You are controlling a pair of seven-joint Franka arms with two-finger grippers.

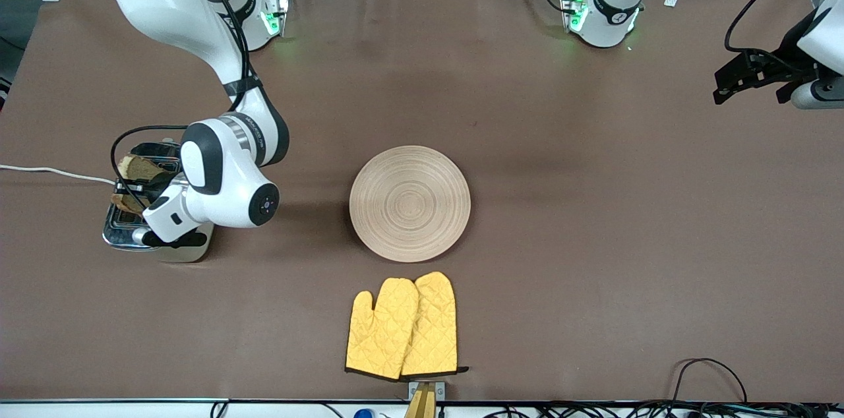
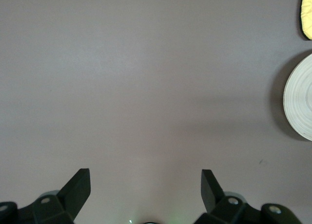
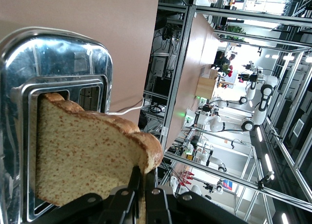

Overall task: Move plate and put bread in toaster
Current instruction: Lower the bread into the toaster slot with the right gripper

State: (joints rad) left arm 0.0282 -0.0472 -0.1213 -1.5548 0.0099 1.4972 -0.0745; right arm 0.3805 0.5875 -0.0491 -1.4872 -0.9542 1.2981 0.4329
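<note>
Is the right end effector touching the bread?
Touching. The right wrist view shows the right end effector shut on the bread, its fingers pinching the crust edge while the slice enters the toaster slot.

White jointed arms (image 1: pixel 224 174) with black bands, cables and black hands.

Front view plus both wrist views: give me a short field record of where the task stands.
bread: pinched by right pincer, partly down in a toaster slot
toaster: at right arm's end of table
plate: mid-table, nothing on it
oven gloves: nearer the front camera than the plate
left pincer: open, waiting over bare table
</note>
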